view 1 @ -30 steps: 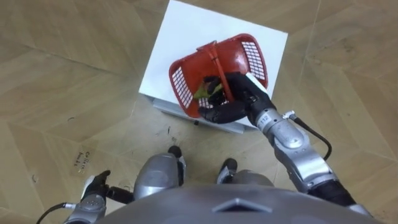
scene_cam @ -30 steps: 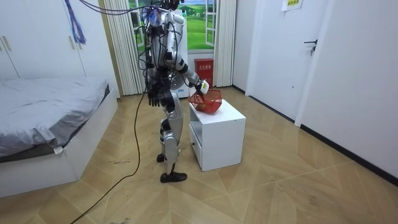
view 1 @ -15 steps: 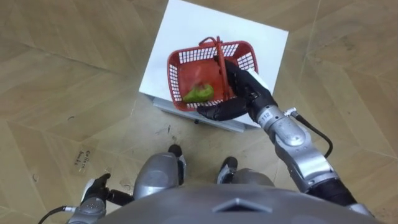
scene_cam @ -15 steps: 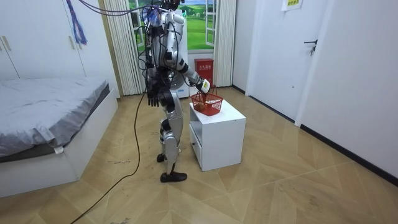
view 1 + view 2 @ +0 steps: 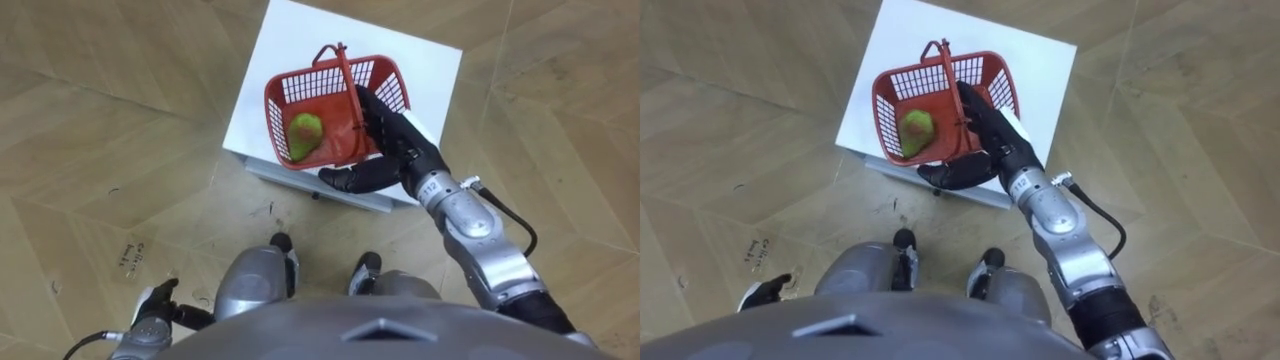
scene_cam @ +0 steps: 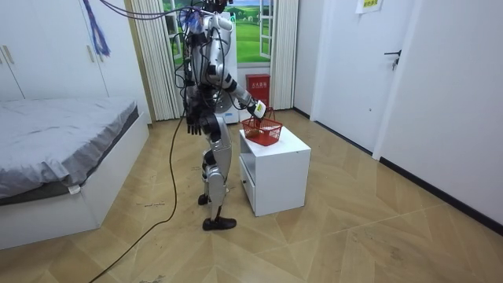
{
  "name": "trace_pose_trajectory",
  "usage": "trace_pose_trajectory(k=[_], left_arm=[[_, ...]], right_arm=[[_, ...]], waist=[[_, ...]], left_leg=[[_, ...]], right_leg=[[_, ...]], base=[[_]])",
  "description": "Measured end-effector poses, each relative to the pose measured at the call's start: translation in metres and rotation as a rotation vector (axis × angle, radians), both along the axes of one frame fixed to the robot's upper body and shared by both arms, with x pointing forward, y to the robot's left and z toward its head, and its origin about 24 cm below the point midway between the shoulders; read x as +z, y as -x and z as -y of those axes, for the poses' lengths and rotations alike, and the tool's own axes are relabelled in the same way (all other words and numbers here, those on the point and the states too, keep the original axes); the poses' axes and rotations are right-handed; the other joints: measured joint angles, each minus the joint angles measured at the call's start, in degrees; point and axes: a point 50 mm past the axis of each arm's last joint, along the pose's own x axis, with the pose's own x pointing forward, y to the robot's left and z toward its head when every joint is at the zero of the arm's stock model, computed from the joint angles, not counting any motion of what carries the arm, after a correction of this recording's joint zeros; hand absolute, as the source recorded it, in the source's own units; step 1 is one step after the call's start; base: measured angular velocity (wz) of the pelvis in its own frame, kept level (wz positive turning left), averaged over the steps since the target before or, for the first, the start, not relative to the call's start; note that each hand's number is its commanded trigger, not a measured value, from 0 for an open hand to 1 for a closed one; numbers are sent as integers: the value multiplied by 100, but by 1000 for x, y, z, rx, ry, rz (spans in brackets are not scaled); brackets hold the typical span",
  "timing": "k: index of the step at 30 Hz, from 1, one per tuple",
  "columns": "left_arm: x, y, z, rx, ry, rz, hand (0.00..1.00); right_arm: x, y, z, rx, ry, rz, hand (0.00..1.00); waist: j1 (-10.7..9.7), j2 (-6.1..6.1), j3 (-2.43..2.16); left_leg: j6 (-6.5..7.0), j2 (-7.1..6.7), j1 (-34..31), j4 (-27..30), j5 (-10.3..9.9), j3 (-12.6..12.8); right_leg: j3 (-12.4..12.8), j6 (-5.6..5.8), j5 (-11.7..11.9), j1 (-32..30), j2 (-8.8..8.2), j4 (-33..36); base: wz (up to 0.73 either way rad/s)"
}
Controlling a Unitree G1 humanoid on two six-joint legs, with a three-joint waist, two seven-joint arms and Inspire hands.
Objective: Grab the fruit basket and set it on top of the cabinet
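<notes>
Over the white cabinet [image 5: 270,55], the right hand [image 5: 395,150] is open at the red basket's handle [image 5: 346,80], green fruit [image 5: 305,131] inside.

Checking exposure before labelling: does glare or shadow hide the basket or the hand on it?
Left eye view: no glare; the red basket, green fruit inside and dark right hand open by it stand out against the white cabinet top. Room view: even light, basket unshaded.
</notes>
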Motion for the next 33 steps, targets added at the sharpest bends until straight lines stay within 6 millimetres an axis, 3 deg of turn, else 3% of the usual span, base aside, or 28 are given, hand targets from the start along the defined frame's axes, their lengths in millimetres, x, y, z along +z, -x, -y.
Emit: trace_pose_trajectory(k=[10, 14, 19, 25, 33], left_arm=[[-1, 9, 3, 13, -8, -21, 0], [-2, 15, 4, 16, -10, -40, 0], [-2, 17, 6, 1, -6, -44, 0], [-2, 23, 9, 6, -6, -52, 0], [-2, 24, 10, 9, -11, -41, 0]], right_arm=[[-12, 11, 8, -79, 27, -47, 0], [-19, 15, 14, -130, 71, -69, 0], [-14, 12, 20, -184, 159, -9, 0], [5, 3, 35, -312, 218, 126, 0], [4, 16, 45, -433, 279, 156, 0]], waist=[[-7, -51, -26], [-101, -80, -34], [-253, -82, -24], [-300, -47, -15], [-338, 25, -39]], left_leg=[[0, -4, 29, -34, 0, 9], [1, -11, 39, -35, 1, 7], [1, -8, 117, -51, 0, 18], [4, 3, 370, -162, -5, 170], [4, -12, 734, -338, -3, 279]], right_leg=[[-27, 0, 0, 2, -5, -2], [-39, 0, 0, 15, -10, -5], [-32, 0, 0, 75, -10, -14], [84, 0, 0, 183, -10, -17], [121, 18, -12, 429, -22, -17]], base=[[0], [0], [-1], [-15], [-4]])
